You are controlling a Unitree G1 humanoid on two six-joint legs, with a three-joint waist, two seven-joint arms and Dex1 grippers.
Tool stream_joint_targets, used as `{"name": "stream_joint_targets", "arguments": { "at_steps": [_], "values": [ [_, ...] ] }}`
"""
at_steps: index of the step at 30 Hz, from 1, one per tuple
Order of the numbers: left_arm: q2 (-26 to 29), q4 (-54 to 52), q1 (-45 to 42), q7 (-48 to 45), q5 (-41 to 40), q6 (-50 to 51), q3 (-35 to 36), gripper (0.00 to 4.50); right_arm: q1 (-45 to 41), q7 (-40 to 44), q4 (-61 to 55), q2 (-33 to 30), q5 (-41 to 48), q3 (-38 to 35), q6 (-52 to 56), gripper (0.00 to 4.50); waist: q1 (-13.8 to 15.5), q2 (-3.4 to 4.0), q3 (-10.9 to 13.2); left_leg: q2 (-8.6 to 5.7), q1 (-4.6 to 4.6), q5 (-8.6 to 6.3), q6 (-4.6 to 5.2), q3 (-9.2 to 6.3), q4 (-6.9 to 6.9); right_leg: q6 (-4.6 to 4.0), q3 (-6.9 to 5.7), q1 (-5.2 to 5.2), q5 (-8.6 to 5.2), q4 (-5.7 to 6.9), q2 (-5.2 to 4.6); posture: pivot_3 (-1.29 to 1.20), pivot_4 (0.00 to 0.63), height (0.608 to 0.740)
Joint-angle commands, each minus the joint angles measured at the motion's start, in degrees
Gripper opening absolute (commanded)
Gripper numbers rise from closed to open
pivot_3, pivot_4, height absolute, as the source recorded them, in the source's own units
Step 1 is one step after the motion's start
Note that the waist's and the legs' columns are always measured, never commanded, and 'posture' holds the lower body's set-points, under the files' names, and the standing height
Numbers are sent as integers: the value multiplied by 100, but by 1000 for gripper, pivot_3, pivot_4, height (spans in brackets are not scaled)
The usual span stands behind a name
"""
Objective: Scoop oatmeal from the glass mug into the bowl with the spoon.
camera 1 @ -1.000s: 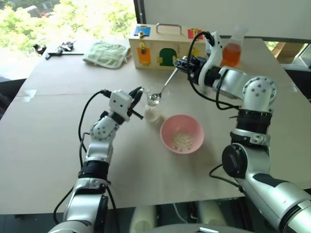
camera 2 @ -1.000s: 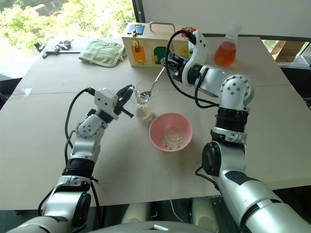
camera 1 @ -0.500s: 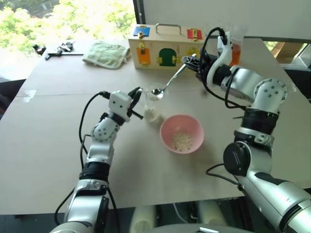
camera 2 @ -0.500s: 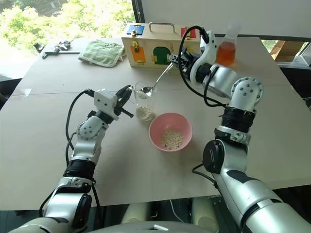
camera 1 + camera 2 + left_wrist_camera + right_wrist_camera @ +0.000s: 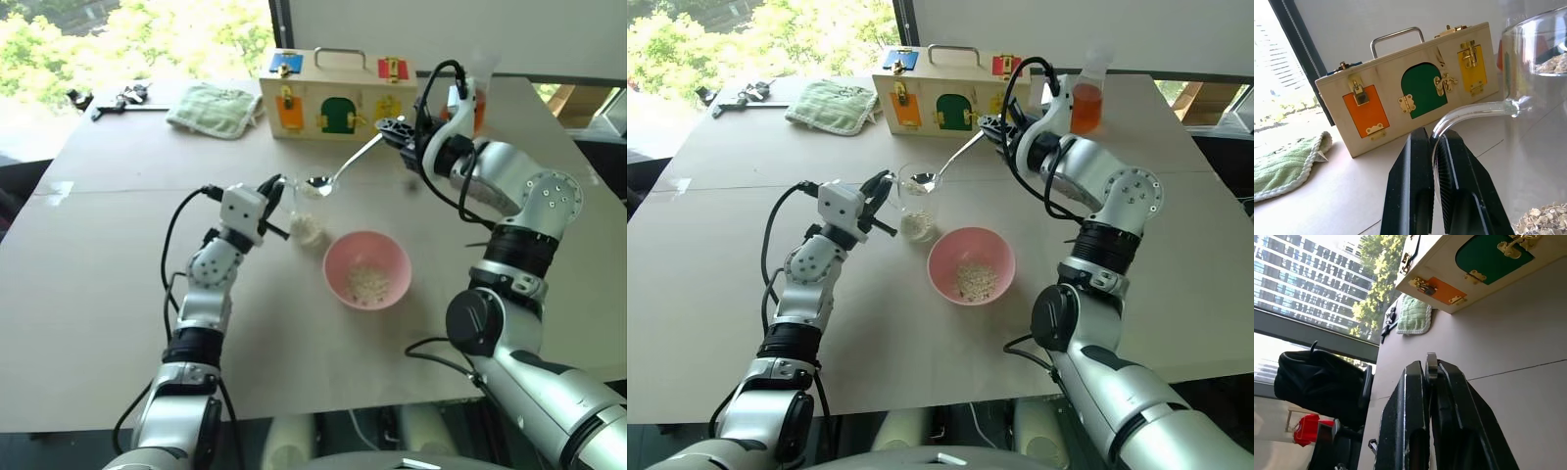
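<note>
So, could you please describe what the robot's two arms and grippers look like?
Both arms are silver-grey metal segments joined by black rings, with round bolted joint housings. Black cables loop loosely along each forearm. The left gripper sits on a white box-shaped wrist block; the right gripper follows a white curved wrist. Each gripper has two slim black fingers.

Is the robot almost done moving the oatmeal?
Partway. Some oatmeal already lies in the bowl. The right gripper holds the spoon over the glass mug, whose handle the left gripper pinches. More flakes remain in the mug.
</note>
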Motion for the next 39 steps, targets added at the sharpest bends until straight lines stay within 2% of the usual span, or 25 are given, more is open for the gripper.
{"name": "stream_joint_targets", "arguments": {
  "at_steps": [1,11,39],
  "values": [
    [-28,-114,-24,130,7,-213,30,26,-15,-200,-74,-29,429,-23,-214,0,0,0,0,0,-1,0,0,0,0,0,0,0,0,0,0,0,150,740],
    [-267,-202,-69,6,-273,-170,28,26,185,-717,-76,-186,1185,49,-576,0,3,0,0,1,-6,0,0,-1,-1,1,-1,0,0,0,0,0,150,740],
    [-432,51,-419,58,-376,-180,165,26,707,-1255,-353,-733,2686,989,-1766,0,5,0,0,3,-6,0,1,-1,-2,1,0,0,0,-1,0,0,150,740]
  ]
}}
